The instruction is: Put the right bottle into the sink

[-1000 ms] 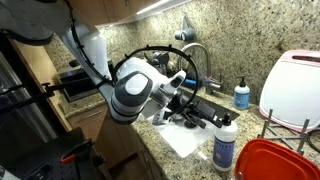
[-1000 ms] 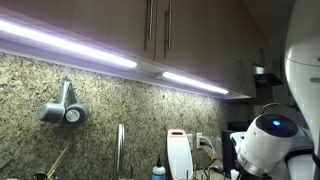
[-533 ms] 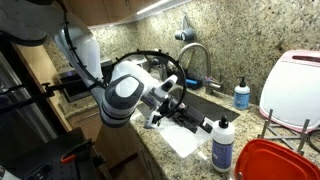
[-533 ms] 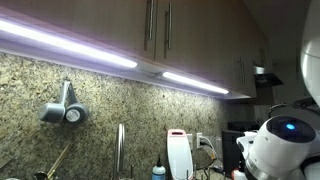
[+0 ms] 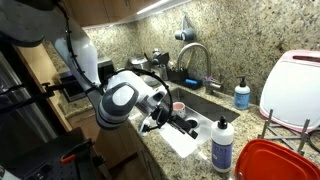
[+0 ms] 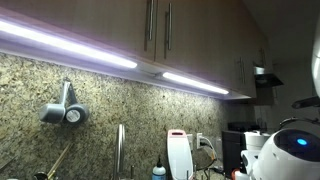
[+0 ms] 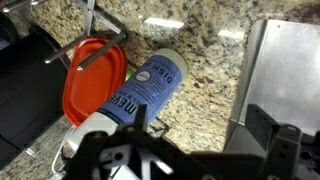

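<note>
Jaws of the black Robotiq gripper (image 5: 188, 126) are being shown spread wide and released, with nothing grasped between them. The gripper is being carried by the white Franka arm (image 5: 125, 97) low over the shiny steel bottom, at the near edge of the rectangular grey steel sink (image 5: 200, 100).

The tall white plastic bottle with a black cap and a bluish label (image 5: 222, 146) is standing upright on the speckled granite countertop (image 5: 190, 166), outside the sink. It is near the gripper's fingertips but apart from them, and a rectangular red plastic lid (image 5: 270, 160) is lying just beside it on the far side from the gripper.

In the wrist view the bottle (image 7: 150, 88) is being seen lengthwise ahead of the gripper, with the red lid (image 7: 95, 80) on one side of it and the steel of the sink (image 7: 285, 60) on the other.

Behind the sink a curved chrome faucet (image 5: 200, 58) is rising. A smaller blue bottle with a black pump top (image 5: 241, 95) is standing on the countertop behind the white bottle, well apart from it.
</note>
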Controlling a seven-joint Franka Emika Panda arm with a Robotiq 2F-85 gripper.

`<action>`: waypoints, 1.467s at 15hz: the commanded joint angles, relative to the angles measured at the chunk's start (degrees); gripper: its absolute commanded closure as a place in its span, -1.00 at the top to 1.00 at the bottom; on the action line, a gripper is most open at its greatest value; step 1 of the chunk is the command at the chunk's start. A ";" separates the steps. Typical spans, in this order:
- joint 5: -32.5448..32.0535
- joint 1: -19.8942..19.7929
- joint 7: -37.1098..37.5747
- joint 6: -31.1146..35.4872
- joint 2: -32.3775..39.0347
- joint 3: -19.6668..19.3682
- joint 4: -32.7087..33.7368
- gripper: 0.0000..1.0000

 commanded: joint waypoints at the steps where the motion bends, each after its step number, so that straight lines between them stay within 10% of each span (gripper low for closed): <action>1: 3.87 0.79 2.69 -0.11 0.34 -1.02 1.81 1.00; 22: 21.66 -1.70 22.01 -0.05 -11.88 -5.59 41.81 1.00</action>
